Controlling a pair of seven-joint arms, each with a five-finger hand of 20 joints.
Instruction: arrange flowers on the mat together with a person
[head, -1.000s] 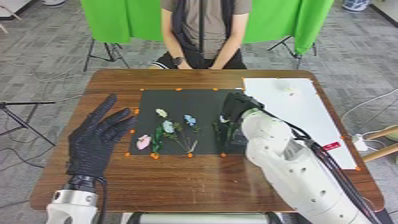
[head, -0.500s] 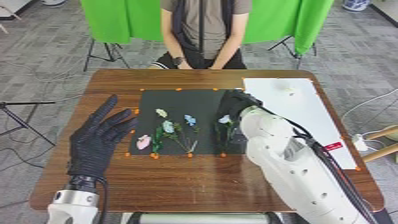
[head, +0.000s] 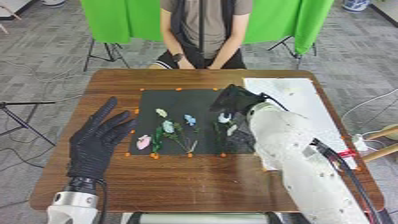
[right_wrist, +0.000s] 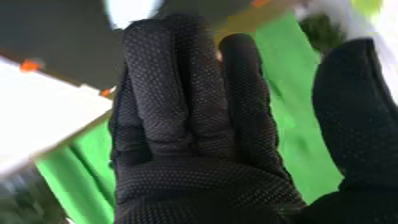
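Observation:
In the head view, my right hand (head: 234, 100) is over the far right part of the dark mat (head: 191, 96), its fingers extended and holding nothing visible. On the mat lie a cream flower (head: 161, 113), a pale blue one (head: 168, 127), a blue one (head: 190, 120) and a pink one (head: 143, 142). Nearer my right arm are a light blue flower (head: 224, 118) and a whitish flower (head: 232, 130). My left hand (head: 93, 142) is held open in the air left of the mat. The right wrist view has my right hand (right_wrist: 200, 115) with straight fingers, thumb apart.
A white sheet (head: 306, 107) covers the table's right side, with a small pale item (head: 289, 91) near its far end. Orange markers (head: 189, 155) line the mat's edges. My right arm (head: 289, 135) crosses the sheet.
My right hand has risen, shifted and turned, and its forearm has swung right. The whitish flower at the mat's right is more exposed. My left hand has stayed put.

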